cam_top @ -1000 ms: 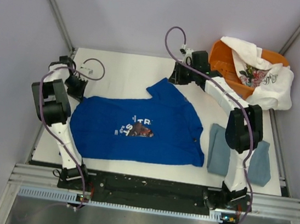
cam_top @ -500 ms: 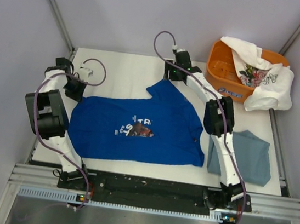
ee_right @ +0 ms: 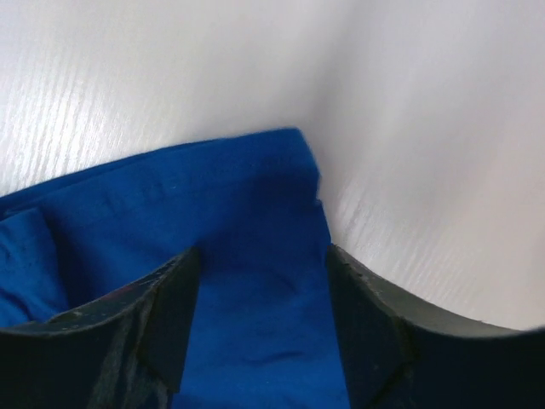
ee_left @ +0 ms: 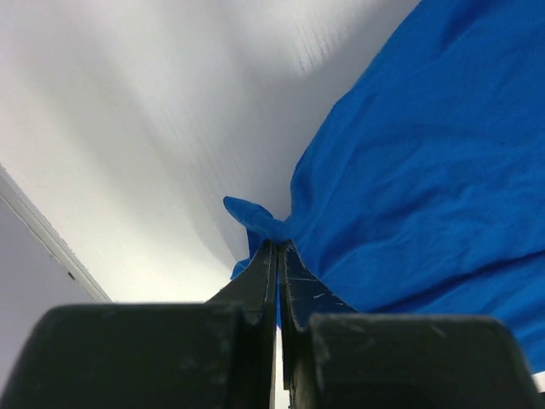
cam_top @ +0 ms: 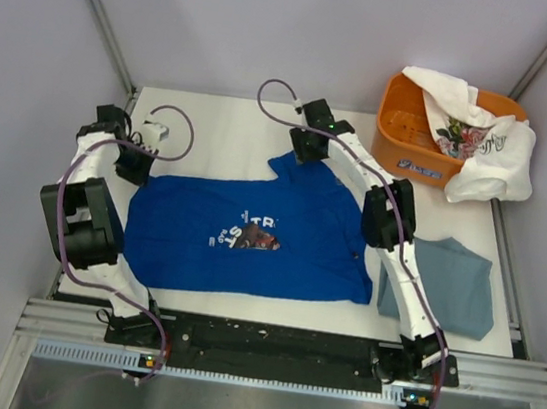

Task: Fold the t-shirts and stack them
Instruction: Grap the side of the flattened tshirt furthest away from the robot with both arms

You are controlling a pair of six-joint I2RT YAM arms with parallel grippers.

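Left gripper (ee_left: 277, 249): jaws pressed together, pinching a small bunched fold at the edge of the blue tee (ee_left: 409, 170); in the top view it sits at that tee's far left corner

Right gripper (ee_right: 262, 260): jaws spread wide, one finger on either side of a far corner of the blue tee (ee_right: 243, 213), cloth lying between them and not clamped; whether the fingertips touch the cloth cannot be told

Blue tee (cam_top: 250, 232): mid-table (cam_top: 224, 122), spread flat, chest print up, near side already folded in; held at one far corner only, the other far corner under the open right gripper (cam_top: 301, 148)

Grey tee (cam_top: 460, 285): right side of the table, just beside the blue tee, lying as a compact folded piece with the right arm passing over its near-left edge; judged done and the likely base of the stack

White tee (cam_top: 488, 142): far right corner, draped over the rim of the basket (cam_top: 404, 131) and spilling down its side; unfolded, untouched

Progress, as judged: one tee of three folded; blue tee laid out with its first fold made, the next yet to come; white tee not begun; nothing stacked on the grey tee
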